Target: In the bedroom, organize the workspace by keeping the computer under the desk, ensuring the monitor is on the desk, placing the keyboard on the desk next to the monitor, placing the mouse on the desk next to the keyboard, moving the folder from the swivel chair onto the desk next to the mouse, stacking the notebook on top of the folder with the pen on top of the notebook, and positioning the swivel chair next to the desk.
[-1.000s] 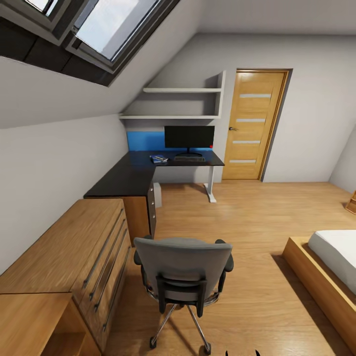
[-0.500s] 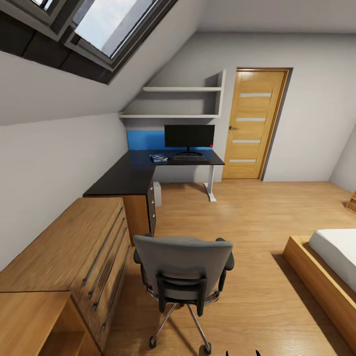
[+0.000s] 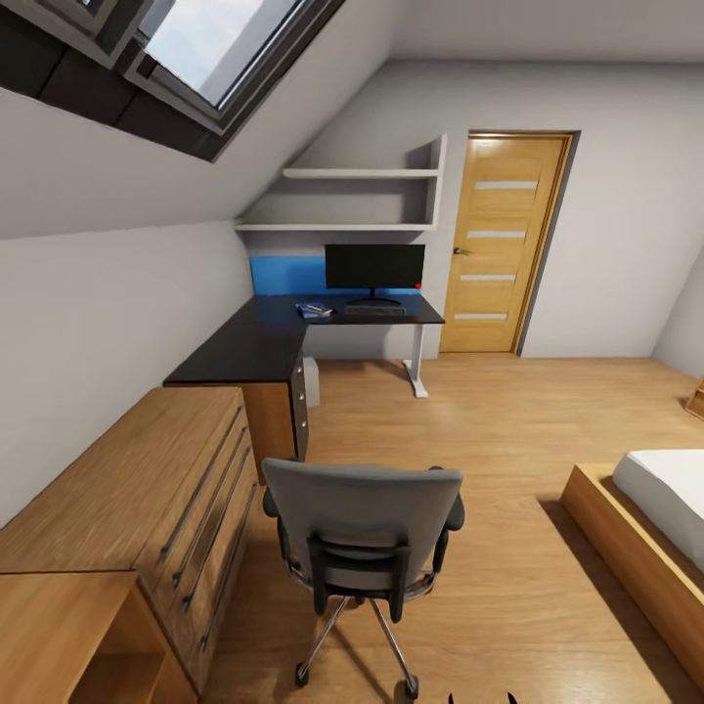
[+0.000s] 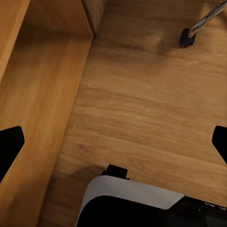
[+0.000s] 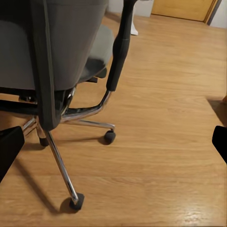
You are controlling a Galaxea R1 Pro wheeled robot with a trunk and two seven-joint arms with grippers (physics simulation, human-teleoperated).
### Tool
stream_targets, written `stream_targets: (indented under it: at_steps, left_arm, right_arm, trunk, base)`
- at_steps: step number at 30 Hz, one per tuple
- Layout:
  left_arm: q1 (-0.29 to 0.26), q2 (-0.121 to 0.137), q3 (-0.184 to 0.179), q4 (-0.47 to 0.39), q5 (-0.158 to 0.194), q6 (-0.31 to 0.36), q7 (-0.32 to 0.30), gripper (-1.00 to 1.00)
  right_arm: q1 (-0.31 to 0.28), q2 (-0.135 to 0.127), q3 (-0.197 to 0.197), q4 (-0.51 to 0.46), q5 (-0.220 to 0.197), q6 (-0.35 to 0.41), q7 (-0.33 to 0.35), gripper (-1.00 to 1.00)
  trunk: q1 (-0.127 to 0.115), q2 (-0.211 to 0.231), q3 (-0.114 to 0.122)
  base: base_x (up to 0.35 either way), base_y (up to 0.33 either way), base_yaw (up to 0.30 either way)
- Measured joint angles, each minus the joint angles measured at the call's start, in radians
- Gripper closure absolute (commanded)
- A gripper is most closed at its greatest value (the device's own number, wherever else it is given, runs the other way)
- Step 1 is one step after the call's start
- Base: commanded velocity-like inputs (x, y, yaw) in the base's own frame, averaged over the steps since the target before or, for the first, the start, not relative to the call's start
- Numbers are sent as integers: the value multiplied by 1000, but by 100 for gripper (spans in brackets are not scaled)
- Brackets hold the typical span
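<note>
The swivel chair (image 3: 362, 533) is standing at six o'clock, well apart from the bench (image 3: 256, 344) at twelve, where the monitor (image 3: 374, 267), keyboard (image 3: 374, 308) and folder (image 3: 314, 311) are sitting. Both pairs of fingers (image 4: 10, 144) (image 5: 9, 146) are spread wide, gripping nothing.

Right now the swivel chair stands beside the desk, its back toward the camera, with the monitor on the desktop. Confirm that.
Not quite. The head view shows the swivel chair well short of the desk, out on the wood floor beside the low wooden dresser. The rest holds: its back faces the camera and the monitor is on the desktop.
</note>
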Motion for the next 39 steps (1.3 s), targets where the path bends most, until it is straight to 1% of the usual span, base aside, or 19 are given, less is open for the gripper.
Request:
stream_targets:
  at_steps: [8, 12, 13, 14, 17, 18, 21, 22, 26, 27, 30, 31, 33, 37, 39]
  left_arm:
    - [0, -1, 1, -5, 0, 0, 0, -100]
    - [0, 4, 2, -6, 1, 1, 0, -100]
    - [0, 12, 3, -6, 1, 0, 0, -100]
    - [0, 26, 4, -7, 3, -1, 1, -100]
    - [0, 38, 4, -19, 5, -1, 1, -100]
    - [0, 45, 5, -35, 21, -1, 2, -100]
    - [0, 48, 6, -48, 40, -1, 2, -100]
    - [0, 55, 7, -68, 50, -1, 2, -100]
    - [0, 66, 7, -88, 56, -4, 4, -100]
    - [0, 83, 9, -97, 59, -5, 5, -100]
    - [0, 103, 10, -106, 64, -8, 5, -100]
    - [0, 99, 12, -113, 76, -9, 3, -100]
    - [0, 94, 14, -114, 80, -9, 2, -100]
    - [0, 108, 17, -116, 86, -10, 2, -100]
    - [0, 106, 17, -116, 88, -6, 1, -100]
  right_arm:
    - [0, 0, 1, 1, 0, 3, -1, -100]
    - [0, 0, 1, 0, -1, 3, 0, -100]
    - [0, -1, 0, 0, -1, 3, -1, -100]
    - [0, -1, 0, 0, -1, 3, -1, -100]
    - [0, -1, 0, 0, -1, 3, -1, -100]
    - [0, -1, 0, 0, -1, 3, -1, -100]
    - [0, -1, 0, 0, -1, 3, -1, -100]
    - [0, -1, 0, 0, -1, 3, -1, -100]
    - [0, -2, 1, 0, -1, 3, -1, -100]
    - [0, -2, 1, 0, -1, 3, -1, -100]
    - [0, -2, 1, 0, -1, 3, -1, -100]
    - [0, -2, 1, 0, -1, 3, -1, -100]
    - [0, -2, 1, 0, -1, 3, -1, -100]
    - [0, -2, 1, 0, -1, 3, -1, -100]
    - [0, -2, 1, 0, -1, 3, -1, -100]
  trunk:
    - [31, -56, -25]
    - [46, -84, -38]
    - [50, -91, -41]
    - [54, -98, -44]
    - [65, -119, -53]
    - [69, -126, -56]
    - [81, -147, -66]
    - [84, -154, -69]
    - [100, -182, -82]
    - [104, -189, -85]
    - [115, -210, -94]
    - [119, -217, -97]
    - [127, -231, -103]
    - [142, -259, -116]
    - [150, -273, -122]
  base:
    - [0, 0, 0]
    - [0, 0, 0]
    - [0, 0, 0]
    - [0, 0, 0]
    - [0, 0, 0]
    - [0, 0, 0]
    - [0, 0, 0]
    - [0, 0, 0]
    - [0, 0, 0]
    - [0, 0, 0]
    - [0, 0, 0]
    - [0, 0, 0]
    - [0, 0, 0]
    - [0, 0, 0]
    - [0, 0, 0]
